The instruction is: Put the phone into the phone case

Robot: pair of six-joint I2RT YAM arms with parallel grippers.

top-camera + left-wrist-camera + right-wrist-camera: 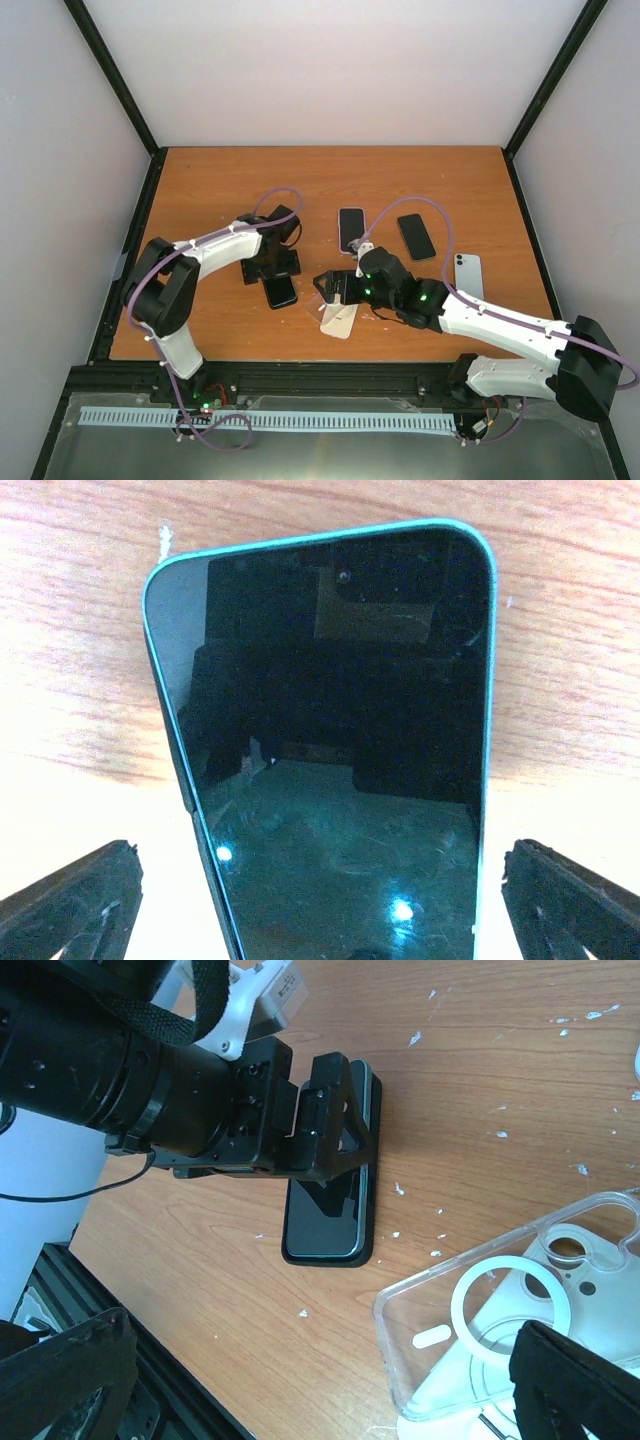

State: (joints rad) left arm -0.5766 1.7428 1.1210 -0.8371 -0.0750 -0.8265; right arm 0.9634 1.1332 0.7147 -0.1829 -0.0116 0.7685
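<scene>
Top: clear phone case (339,321) on desk (220,180). Phone (282,293) just left of case, apart from it, beneath left arm (215,245) tip.
Left wrist: left fingers (70,905) spread wide either side of phone, gripping nothing.
Right wrist: right fingers (60,1385) wide apart, empty, over case. Case holds no phone.

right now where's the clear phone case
Top view: clear phone case lies centre-front, under the right gripper, right of the dark phone below the left gripper.
</scene>
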